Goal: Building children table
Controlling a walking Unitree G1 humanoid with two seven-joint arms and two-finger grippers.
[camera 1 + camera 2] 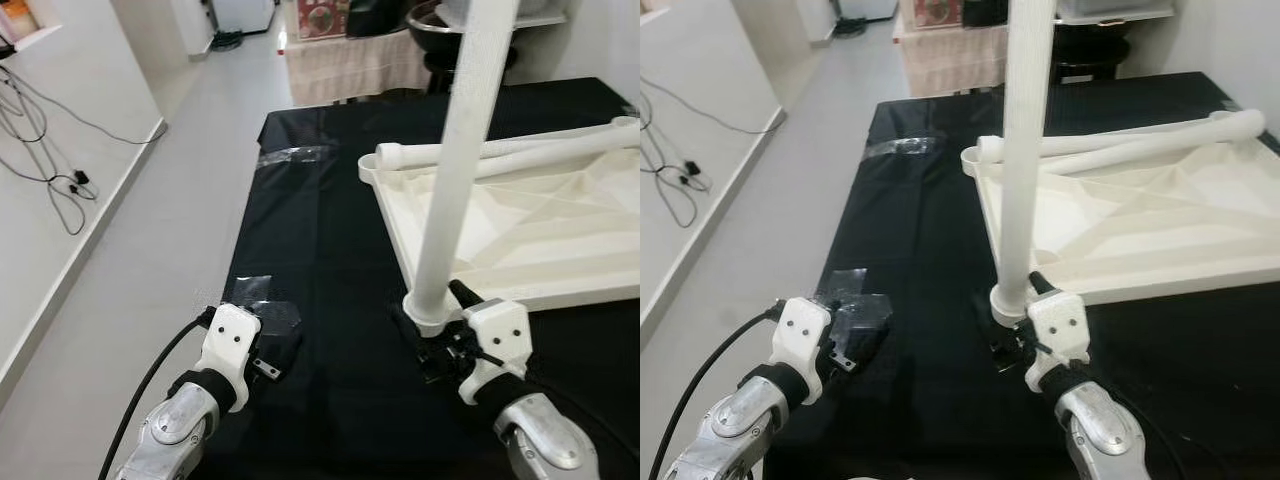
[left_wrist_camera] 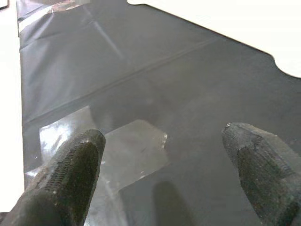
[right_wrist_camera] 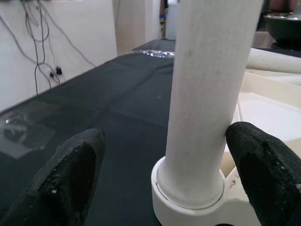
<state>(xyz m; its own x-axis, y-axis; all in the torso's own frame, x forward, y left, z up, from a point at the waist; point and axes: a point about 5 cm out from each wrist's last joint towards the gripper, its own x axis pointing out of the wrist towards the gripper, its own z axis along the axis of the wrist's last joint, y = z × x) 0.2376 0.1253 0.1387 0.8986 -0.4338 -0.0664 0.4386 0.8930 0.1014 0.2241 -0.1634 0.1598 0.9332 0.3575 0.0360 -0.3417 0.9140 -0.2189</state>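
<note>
Floor pale (cables by wall), black sheet, upright leg between gaping right pincer, left pincer spread.

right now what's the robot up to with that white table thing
It is putting a children's table together. The white tabletop lies upside down on black sheeting, with one leg standing upright in its corner socket. The right gripper straddles that leg's base, fingers open. The left gripper hovers open over the sheeting. More legs lie on the tabletop.

Bright, even light; sharp views; tape glare.
</note>
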